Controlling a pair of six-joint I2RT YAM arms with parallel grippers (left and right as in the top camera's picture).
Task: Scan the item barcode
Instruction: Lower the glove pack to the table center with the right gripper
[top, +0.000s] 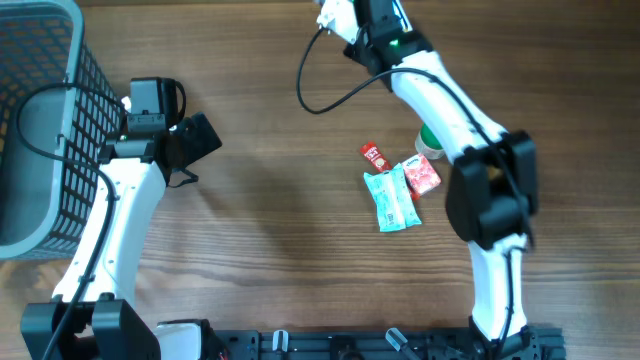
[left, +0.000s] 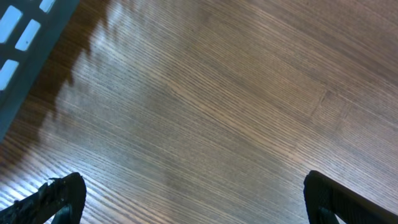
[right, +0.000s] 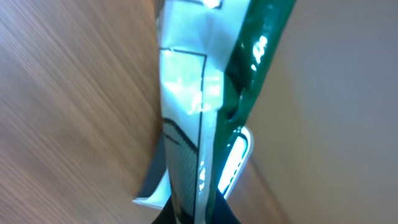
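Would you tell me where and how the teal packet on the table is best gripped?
Probably from straight above, jaws across its narrow width at the half nearer the robot. The teal packet lies flat with its long sides free there, while its far end touches the red packet and sits near the small sachet.

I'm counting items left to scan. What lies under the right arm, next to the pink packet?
Most of a small round tub with a green lid shows beside the pink packet; the right arm covers the rest.

Grey mesh basket (top: 95, 90) at wooden table (top: 280, 260) edge
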